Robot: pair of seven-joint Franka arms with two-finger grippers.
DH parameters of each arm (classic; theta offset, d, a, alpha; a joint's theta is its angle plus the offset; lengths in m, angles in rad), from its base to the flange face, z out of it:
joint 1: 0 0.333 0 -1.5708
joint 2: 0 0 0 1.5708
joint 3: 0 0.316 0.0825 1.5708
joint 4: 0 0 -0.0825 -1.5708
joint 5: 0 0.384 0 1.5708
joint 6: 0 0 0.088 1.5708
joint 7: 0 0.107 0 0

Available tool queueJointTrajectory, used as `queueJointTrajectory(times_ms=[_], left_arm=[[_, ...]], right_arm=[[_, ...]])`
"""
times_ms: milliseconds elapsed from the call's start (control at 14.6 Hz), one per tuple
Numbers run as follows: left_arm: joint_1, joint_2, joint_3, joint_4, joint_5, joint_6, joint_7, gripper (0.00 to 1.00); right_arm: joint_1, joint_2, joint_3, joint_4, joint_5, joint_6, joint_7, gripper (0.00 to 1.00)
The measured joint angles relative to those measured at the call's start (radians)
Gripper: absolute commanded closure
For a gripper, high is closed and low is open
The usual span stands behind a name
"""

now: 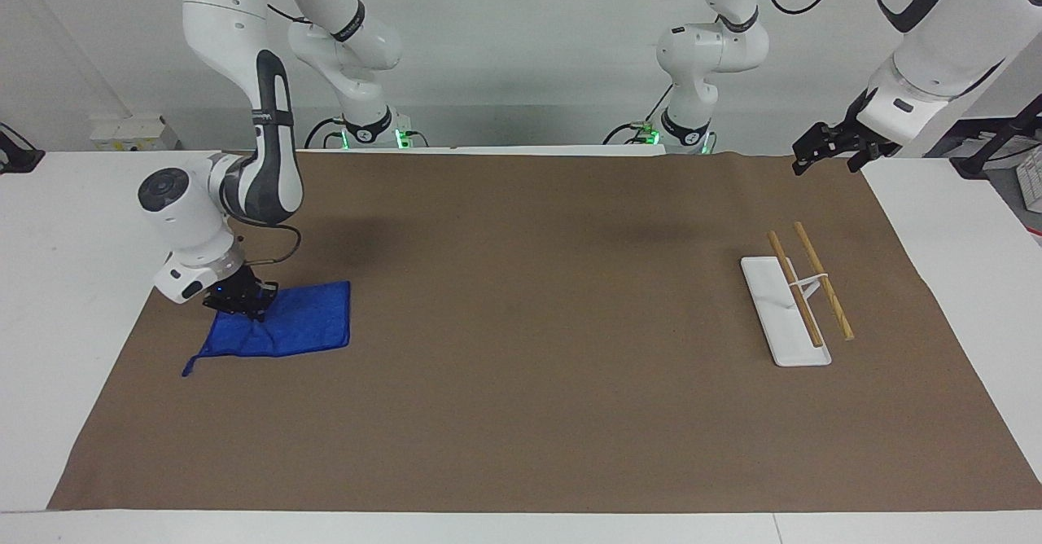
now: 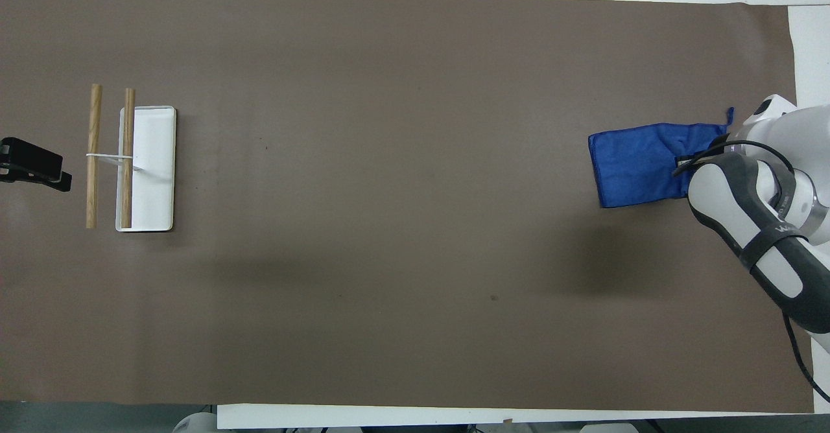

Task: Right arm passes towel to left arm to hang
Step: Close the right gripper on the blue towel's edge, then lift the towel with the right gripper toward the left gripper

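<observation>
The blue towel (image 1: 289, 331) lies on the brown mat at the right arm's end of the table, now bunched at the edge nearer to the robots; it also shows in the overhead view (image 2: 639, 164). My right gripper (image 1: 244, 304) with its blue light is shut on that pinched edge, a little above the mat. In the overhead view the gripper (image 2: 684, 161) is mostly hidden by the arm. My left gripper (image 1: 830, 151) waits in the air over the mat's corner at the left arm's end, also in the overhead view (image 2: 32, 164).
A white rack base (image 1: 783, 309) with two wooden bars (image 1: 822, 279) stands on the mat toward the left arm's end; it shows in the overhead view too (image 2: 148, 167). The brown mat (image 1: 537, 348) covers most of the white table.
</observation>
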Motion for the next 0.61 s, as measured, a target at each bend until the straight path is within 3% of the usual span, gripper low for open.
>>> queueJointTrajectory(times_ms=[341, 615], left_arm=[[0.003, 0.0, 0.003, 0.0, 0.0, 0.0, -0.022, 0.0], [0.001, 0.0, 0.002, -0.019, -0.01, 0.076, -0.326, 0.0]], right_arm=[[0.004, -0.008, 0.016, 0.109, 0.084, -0.234, 0.125, 1.0], [0.015, -0.065, 0.124, 0.188, 0.086, -0.421, 0.391, 1.0]])
